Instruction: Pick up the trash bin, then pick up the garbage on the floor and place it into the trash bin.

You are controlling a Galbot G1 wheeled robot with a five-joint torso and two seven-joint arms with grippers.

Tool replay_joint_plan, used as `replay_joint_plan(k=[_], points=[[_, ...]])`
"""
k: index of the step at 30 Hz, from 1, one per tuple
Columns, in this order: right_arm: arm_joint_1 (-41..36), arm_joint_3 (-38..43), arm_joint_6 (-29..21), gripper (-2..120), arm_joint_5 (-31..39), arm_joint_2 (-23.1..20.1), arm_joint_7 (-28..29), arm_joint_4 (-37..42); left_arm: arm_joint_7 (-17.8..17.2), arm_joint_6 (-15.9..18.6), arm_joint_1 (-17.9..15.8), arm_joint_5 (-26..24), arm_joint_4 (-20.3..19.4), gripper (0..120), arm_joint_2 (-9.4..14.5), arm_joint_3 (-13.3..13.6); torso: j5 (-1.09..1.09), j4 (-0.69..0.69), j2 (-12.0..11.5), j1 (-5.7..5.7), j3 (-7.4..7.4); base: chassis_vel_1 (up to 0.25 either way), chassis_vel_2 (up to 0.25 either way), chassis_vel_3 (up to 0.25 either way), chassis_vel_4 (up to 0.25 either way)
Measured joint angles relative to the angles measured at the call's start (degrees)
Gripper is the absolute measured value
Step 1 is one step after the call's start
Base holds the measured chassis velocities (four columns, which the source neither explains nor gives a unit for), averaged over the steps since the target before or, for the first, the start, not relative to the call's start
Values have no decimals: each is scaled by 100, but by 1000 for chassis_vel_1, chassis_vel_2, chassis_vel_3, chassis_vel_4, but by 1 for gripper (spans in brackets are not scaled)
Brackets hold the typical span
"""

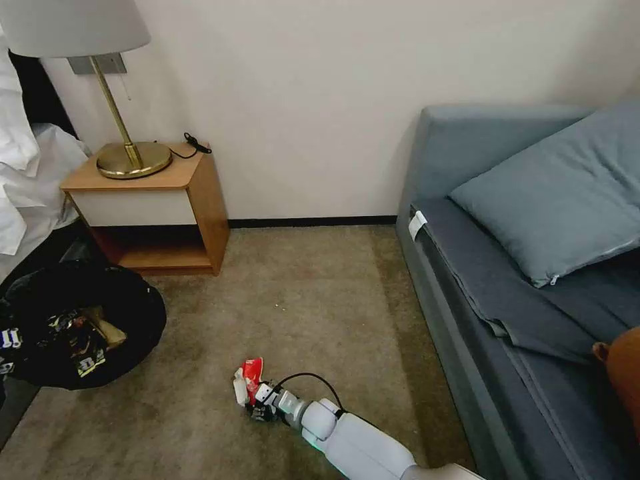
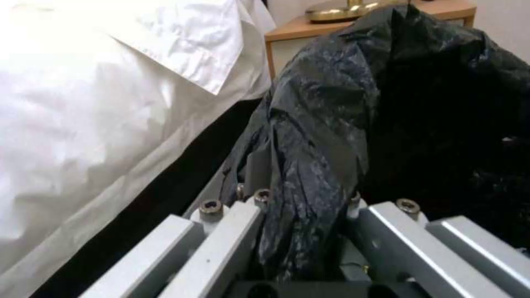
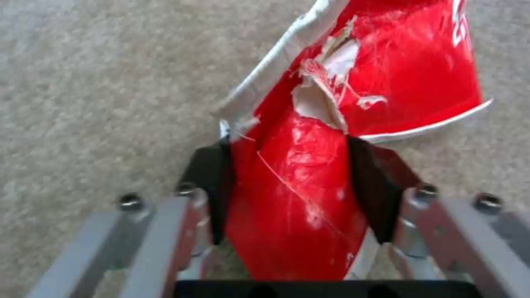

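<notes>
I am in a bedroom, perhaps a hotel room, with short beige carpet (image 1: 300, 293) running up to a plain cream wall (image 1: 300, 100) with a dark skirting strip. At my left, crumpled white bed linen (image 1: 27, 173) hangs beside a wooden bedside cabinet (image 1: 180, 213) that carries a brass lamp with a pale shade (image 1: 120, 100). At my right stands a grey-blue upholstered sofa (image 1: 480, 267) with a matching large cushion (image 1: 560, 193).

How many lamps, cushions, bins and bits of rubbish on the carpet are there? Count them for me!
Brass lamp with white shade: 1
Blue-grey fabric cushion: 1
Round trash bin lined with black plastic, held by left gripper: 1
Torn red paper cup on carpet, in right gripper: 1
Total: 4
</notes>
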Motion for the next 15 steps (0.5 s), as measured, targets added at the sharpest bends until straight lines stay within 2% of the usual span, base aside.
replay_joint_plan(k=[2,5,7,11,13,15], points=[[11,71,3,32,4,-1,-2,59,14,-16,13,15,-8,4,-23,9,0,0,0,0,0,0,0,0,0],[18,114,8,25,10,-1,-4,103,29,-26,22,24,-18,4,-36,13,0,1,0,0,0,0,0,0,0],[39,219,11,14,35,-1,-3,276,79,-56,34,43,-25,4,-50,15,0,1,0,0,0,0,0,0,0],[78,307,-5,7,110,0,8,438,112,-75,44,49,-24,4,-50,14,1,1,0,0,0,0,0,0,0],[165,381,-71,0,275,1,53,710,154,-111,56,56,-22,4,-62,12,1,1,0,0,0,0,0,0,0],[223,407,-114,0,370,1,88,897,189,-143,67,60,-10,4,-75,12,1,1,0,0,0,0,0,0,0]])
